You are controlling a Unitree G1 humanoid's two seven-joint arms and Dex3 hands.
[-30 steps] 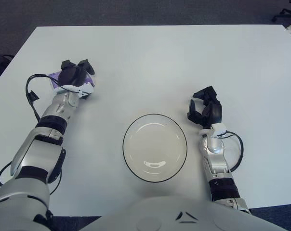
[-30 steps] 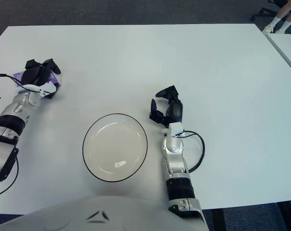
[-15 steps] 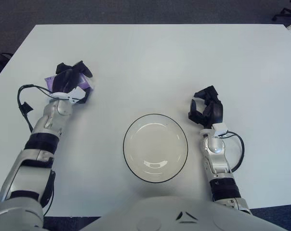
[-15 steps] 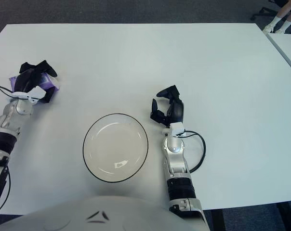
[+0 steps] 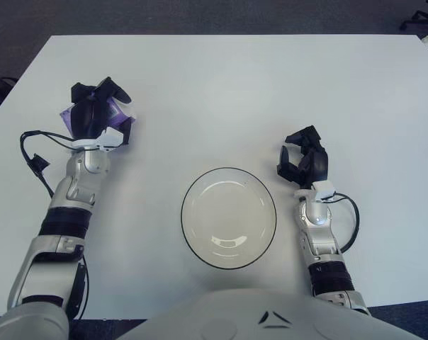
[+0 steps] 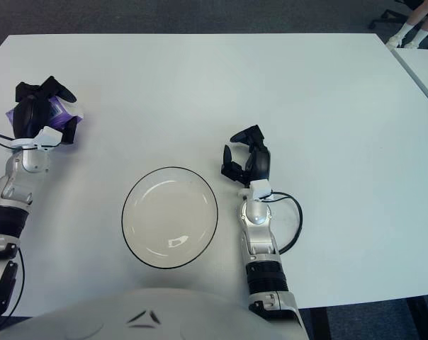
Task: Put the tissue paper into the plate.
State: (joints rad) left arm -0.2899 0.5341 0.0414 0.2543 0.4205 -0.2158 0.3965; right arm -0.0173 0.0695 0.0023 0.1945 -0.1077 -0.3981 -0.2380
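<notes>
The left hand (image 5: 93, 113) sits over the tabletop's (image 5: 221, 92) left side, its dark fingers (image 5: 113, 91) curled around a purple tissue pack (image 5: 113, 113), which shows as a purple patch beneath and to the right of the palm. Whether the pack is lifted clear of the surface or touching it cannot be told from either view. The forearm runs down and toward the robot from that hand, with a black cable (image 5: 37, 152) looping off its left side. The pack is well apart from the plate (image 5: 228, 217), up and to the left of it. The plate is a shallow round dish, pale inside with a dark rim, lying flat near the front middle of the tabletop and holding nothing. Just to the right of the plate is the right hand (image 5: 304, 163), its fingers bent inward but gripping nothing; it shows beside the plate's upper right rim without touching it. A cable (image 5: 348, 219) curves out from that wrist to the right. The tabletop is white and reaches to dark carpet (image 5: 200, 18) at the far edge.
</notes>
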